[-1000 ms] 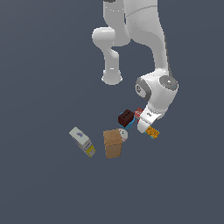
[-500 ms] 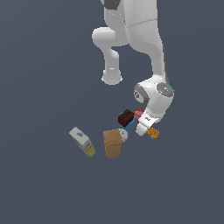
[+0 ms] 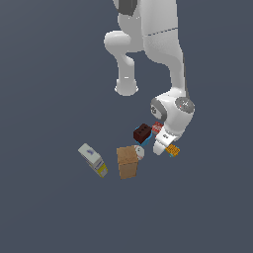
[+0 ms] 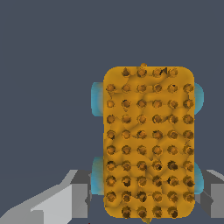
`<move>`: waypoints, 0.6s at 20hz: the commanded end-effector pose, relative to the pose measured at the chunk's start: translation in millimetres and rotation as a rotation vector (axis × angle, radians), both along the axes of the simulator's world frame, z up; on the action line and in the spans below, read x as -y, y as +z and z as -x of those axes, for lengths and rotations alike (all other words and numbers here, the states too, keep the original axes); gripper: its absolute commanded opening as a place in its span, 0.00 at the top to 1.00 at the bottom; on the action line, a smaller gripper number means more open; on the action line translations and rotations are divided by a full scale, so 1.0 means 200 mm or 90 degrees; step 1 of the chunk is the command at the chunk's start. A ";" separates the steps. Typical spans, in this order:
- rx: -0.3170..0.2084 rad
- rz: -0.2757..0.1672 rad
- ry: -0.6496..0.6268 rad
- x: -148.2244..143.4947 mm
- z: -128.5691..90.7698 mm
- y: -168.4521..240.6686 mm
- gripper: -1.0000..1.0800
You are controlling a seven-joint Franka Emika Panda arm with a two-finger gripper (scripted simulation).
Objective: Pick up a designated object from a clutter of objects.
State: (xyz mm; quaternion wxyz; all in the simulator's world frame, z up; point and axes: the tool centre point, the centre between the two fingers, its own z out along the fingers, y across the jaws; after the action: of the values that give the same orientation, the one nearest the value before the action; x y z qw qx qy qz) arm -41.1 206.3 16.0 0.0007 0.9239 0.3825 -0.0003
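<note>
Orange packet point(image 4: 148, 142) half hidden by end effector point(image 3: 163, 147).

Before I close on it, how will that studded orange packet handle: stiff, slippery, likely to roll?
The orange packet lies flat and rectangular, so rolling seems unlikely. Its bumpy studded face should probably give the tool some grip. It looks thin and small, so likely light; stiffness cannot be judged.

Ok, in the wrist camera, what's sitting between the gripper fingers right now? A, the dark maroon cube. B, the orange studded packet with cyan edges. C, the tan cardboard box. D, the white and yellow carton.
B: the wrist view is filled by the orange packet, with the gripper fingers standing on either side of its near end, apart from it.
</note>
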 end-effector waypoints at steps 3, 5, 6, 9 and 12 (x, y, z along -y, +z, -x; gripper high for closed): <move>0.000 -0.001 0.001 -0.01 0.00 0.00 1.00; 0.000 -0.001 0.001 -0.01 0.00 0.00 1.00; 0.000 -0.001 0.001 -0.01 0.00 0.00 1.00; 0.000 0.000 0.000 0.01 0.00 0.01 1.00; 0.000 0.000 0.000 0.02 -0.01 0.03 1.00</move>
State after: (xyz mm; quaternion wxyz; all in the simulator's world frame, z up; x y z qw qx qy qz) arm -40.5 203.5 19.4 0.0007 0.9238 0.3829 -0.0011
